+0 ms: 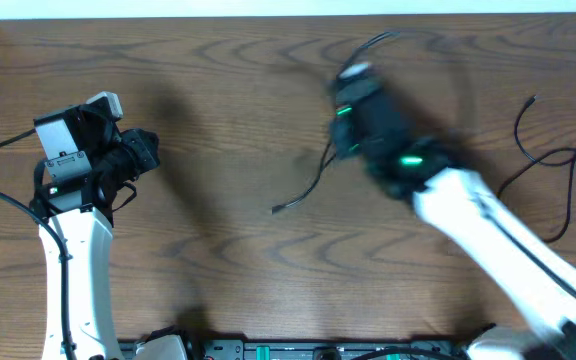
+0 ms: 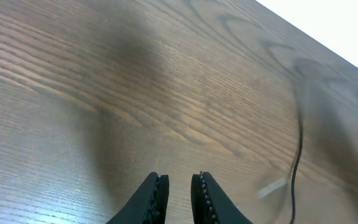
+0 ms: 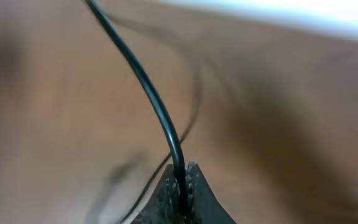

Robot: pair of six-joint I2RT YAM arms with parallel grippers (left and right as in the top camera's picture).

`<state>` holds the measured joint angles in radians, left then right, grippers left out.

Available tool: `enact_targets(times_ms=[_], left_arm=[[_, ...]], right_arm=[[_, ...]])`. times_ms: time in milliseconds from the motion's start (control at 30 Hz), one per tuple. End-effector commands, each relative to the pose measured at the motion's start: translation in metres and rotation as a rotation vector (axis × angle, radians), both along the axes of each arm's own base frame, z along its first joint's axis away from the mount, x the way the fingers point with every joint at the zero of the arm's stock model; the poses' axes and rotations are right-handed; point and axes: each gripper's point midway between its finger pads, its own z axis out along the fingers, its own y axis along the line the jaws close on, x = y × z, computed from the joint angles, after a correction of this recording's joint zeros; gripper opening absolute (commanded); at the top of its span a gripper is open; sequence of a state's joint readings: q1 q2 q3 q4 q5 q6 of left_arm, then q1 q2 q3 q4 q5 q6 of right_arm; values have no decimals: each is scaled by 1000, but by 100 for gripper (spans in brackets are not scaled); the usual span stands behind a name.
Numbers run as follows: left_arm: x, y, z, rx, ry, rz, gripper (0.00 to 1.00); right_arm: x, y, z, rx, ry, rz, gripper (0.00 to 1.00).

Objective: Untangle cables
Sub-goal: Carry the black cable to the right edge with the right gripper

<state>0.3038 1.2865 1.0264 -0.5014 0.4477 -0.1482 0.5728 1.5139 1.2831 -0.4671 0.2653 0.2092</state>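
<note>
Right gripper (image 3: 184, 177) pinches a black cable (image 3: 143, 84) (left gripper (image 2: 179, 182) narrow, empty); a fast swing could pull it from between the jaws.

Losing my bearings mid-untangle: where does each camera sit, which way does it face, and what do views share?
Overhead: fixed above the table, looking straight down; both arms show, left gripper at left, right gripper blurred near centre.
Left wrist: on the left arm, looking down onto the wood; its fingertips, slightly apart and empty, at bottom.
Right wrist: on the right arm, facing the tabletop; its fingers shut on a black cable.
Shared: overhead and right wrist both show that cable.
</note>
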Motion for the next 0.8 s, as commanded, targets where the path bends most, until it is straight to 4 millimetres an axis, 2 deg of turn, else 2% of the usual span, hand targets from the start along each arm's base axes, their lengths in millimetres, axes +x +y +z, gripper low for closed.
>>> enact_targets(times_ms=[0,167,333,433,567,667,767], left_arm=[[0,-3,6,9,-20,-28,19],[0,-3,6,9,-20,-28,19],[0,-3,6,8,-20,-27,19],[0,-3,6,8,-20,-27,19],[0,-3,6,8,-20,-27,19],[0,-3,6,7,-20,-27,19],[0,-3,6,7,-20,-27,19]], right_arm=[[9,-94,64,-84,-181,-291,1],[-11,-214,120,-111,-304,-583,1],[-50,-324,147,-189,-348,-846,1],[-71,-370,146,-244,-320,-947,1],[-98,-420,136,-254,-269,-1072,1],[-107,-444,125,-218,-239,-1099,1],[-113,-464,109,-104,-223,-1166,1]])
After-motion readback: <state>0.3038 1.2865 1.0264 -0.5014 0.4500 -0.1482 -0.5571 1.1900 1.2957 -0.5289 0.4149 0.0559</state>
